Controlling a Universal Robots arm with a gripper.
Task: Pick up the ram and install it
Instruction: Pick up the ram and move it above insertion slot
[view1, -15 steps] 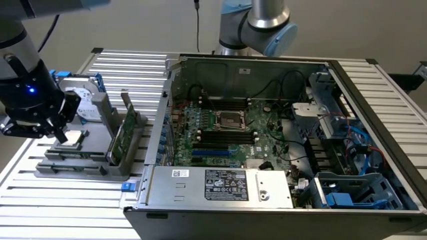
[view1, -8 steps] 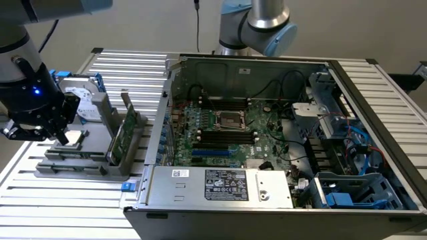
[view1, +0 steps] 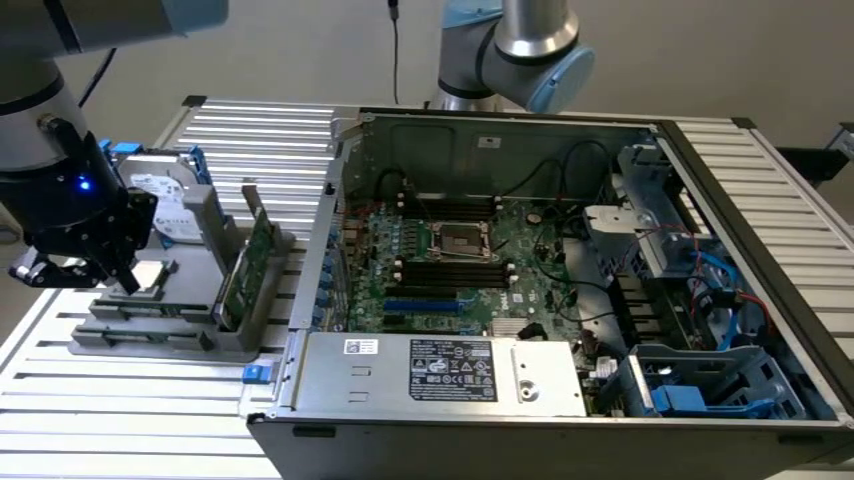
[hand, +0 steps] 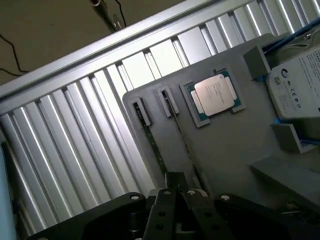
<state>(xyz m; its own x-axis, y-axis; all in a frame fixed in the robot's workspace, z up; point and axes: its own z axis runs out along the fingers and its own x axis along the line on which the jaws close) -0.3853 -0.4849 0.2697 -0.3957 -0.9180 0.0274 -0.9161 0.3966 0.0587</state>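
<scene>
While hanging above grey plastic fixture tray (view1: 147, 340) on slatted metal worktop (view1: 134, 420) | jaws: pressed together, pinching nothing | long thin green ram stick (view1: 256, 262): upright on edge in tray slot, apart from jaws, toward exterior view's front

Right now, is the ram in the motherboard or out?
Out: the ram stands on edge in the gray holder beside the computer case.
</scene>
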